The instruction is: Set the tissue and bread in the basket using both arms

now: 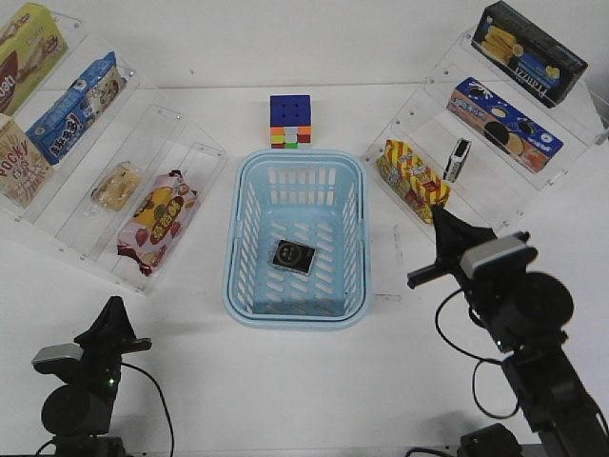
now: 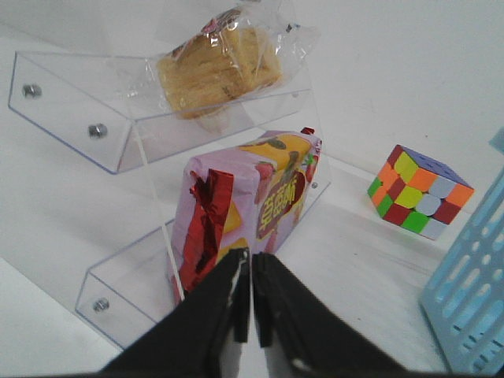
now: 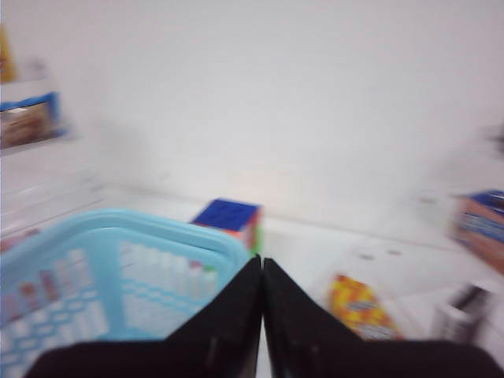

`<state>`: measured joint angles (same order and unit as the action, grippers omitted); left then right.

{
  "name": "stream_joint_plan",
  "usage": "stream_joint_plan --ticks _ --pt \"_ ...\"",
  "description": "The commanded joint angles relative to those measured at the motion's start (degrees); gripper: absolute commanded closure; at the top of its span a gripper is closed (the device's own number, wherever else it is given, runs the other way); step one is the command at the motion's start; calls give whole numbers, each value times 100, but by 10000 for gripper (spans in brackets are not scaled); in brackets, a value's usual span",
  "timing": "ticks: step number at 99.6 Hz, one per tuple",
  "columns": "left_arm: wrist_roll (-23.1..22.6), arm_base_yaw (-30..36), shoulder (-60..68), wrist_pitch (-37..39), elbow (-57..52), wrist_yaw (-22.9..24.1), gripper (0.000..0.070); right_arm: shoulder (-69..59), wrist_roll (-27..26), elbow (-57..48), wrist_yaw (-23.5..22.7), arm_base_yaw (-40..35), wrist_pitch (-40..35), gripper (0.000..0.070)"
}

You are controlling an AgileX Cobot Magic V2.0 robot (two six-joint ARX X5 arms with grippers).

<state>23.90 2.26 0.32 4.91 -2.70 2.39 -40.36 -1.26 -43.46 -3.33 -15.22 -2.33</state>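
the basket [image 1: 240, 205] is light blue with slotted walls. inside it the tissue [image 1: 295, 256] is black with a round white emblem. the bread [image 1: 116, 187] is tan-golden in clear wrap. the snack bag [image 1: 157, 219] is red and yellow with fruit print. the puzzle cube [image 1: 290, 120] shows blue, orange, green and red squares. both grippers are black.

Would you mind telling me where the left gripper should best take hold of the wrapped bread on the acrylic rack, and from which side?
Probably across the middle of the bread, coming from above and the open front. It lies flat in its rack tray, whose clear walls block its sides. The loose wrap is slippery, so grip the bun itself. The left gripper, now shut, must open first.
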Motion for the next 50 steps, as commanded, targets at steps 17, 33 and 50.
stream_joint_plan --ticks 17,33,50 --pt "-94 -4 656 -772 -1451 -120 699 1069 -94 1543 509 -2 796 700" --pt "-1486 -7 2212 -1366 -2804 -83 699 1069 -92 1543 498 -4 699 700" --pt "-2944 -4 4039 -1851 -4131 -85 581 1027 -92 1543 490 -7 686 700"
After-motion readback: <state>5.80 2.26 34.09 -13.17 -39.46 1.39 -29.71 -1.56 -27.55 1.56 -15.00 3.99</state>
